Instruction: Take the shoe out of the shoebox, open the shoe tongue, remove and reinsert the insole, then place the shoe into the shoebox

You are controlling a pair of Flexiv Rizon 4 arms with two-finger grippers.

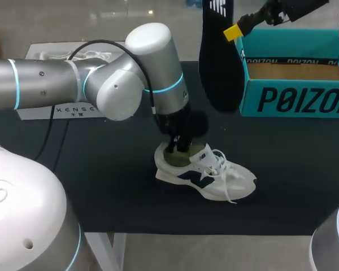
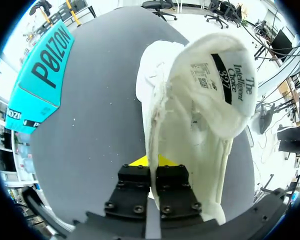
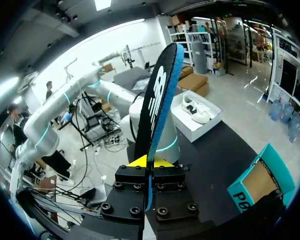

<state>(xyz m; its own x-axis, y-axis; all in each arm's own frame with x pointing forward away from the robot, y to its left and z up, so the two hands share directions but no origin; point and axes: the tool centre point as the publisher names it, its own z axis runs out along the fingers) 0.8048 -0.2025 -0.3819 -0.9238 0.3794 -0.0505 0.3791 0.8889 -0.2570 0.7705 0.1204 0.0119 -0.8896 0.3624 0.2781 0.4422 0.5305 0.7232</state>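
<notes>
A white shoe (image 1: pixel 206 175) stands on its sole in the middle of the black table (image 1: pixel 101 186), toe pointing to the robot's right and laces hanging loose. The left gripper (image 2: pixel 151 161) comes straight down on the heel end. Its yellow-tipped fingers are clamped on the wall of the shoe's opening, one inside and one outside. In the left wrist view the tongue (image 2: pixel 225 75) is raised, with its printed label showing.

The right gripper (image 3: pixel 150 161) is closed on one side of a black insole (image 1: pixel 219 68) and holds it on edge in the air. The insole hangs just beside the open teal shoebox (image 1: pixel 296 99) at the table's far right. It is well apart from the shoe. A white box (image 1: pixel 51 110) sits at the far left of the table.
</notes>
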